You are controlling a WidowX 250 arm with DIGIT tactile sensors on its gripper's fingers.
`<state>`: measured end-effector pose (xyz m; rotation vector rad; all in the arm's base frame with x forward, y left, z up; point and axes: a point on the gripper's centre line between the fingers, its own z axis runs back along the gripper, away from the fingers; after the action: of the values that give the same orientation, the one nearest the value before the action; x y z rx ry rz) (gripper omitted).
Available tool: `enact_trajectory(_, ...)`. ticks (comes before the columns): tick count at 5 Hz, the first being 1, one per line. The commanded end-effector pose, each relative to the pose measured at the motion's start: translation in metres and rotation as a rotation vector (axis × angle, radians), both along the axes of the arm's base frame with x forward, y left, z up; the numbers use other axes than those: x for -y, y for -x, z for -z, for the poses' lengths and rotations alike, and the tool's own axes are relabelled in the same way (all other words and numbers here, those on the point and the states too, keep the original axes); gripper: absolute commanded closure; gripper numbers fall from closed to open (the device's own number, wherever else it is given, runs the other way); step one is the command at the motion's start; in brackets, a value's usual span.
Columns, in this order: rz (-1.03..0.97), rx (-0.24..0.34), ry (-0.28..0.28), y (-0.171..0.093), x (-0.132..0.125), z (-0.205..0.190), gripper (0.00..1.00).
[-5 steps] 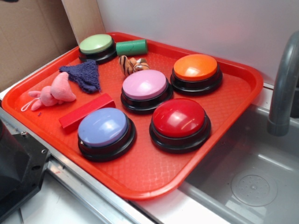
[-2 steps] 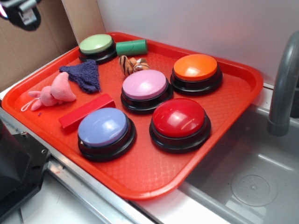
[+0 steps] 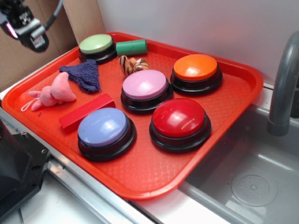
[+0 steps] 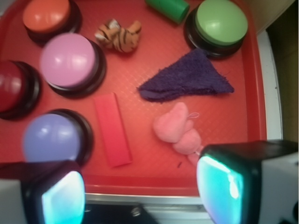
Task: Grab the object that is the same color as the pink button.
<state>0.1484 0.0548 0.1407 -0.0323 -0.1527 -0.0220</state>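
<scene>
The small pink plush toy (image 3: 53, 94) (image 4: 178, 129) lies on the left part of the red tray (image 3: 140, 179), its pale string loop trailing toward the tray edge. The pink button (image 3: 145, 86) (image 4: 68, 61) with its lilac dome sits mid-tray. My gripper (image 3: 24, 25) hangs high at the far left, over the tray's left part, well above the toy. In the wrist view my gripper (image 4: 140, 191) is open, nothing between its fingers; the right finger hides the toy's lower end.
Also on the tray: purple knitted cloth (image 3: 83, 73), red block (image 3: 87, 111), striped tiger plush (image 3: 132, 64), green cylinder (image 3: 131, 46), and green (image 3: 96, 45), orange (image 3: 195, 68), red (image 3: 179, 118) and blue-lavender (image 3: 103, 128) buttons. A sink (image 3: 252, 182) with faucet (image 3: 282, 88) lies right.
My gripper has come into the exterior view at the top left and moved down and right toward the tray. Nothing on the tray has shifted.
</scene>
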Motion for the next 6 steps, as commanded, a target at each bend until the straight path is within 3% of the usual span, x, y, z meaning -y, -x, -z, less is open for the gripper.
enact_trajectory(1,-0.053,0.002,-0.037,-0.009,-0.027,0.042,0.0)
enact_trajectory(2,-0.052,-0.036,-0.027,-0.011,-0.033,0.064,0.0)
enact_trajectory(3,-0.046,-0.065,-0.061,-0.014,-0.032,0.078,0.0)
enact_trajectory(4,-0.021,-0.071,-0.023,-0.017,-0.03,0.098,0.0)
enact_trajectory(6,-0.028,-0.123,-0.035,-0.023,-0.031,0.113,0.0)
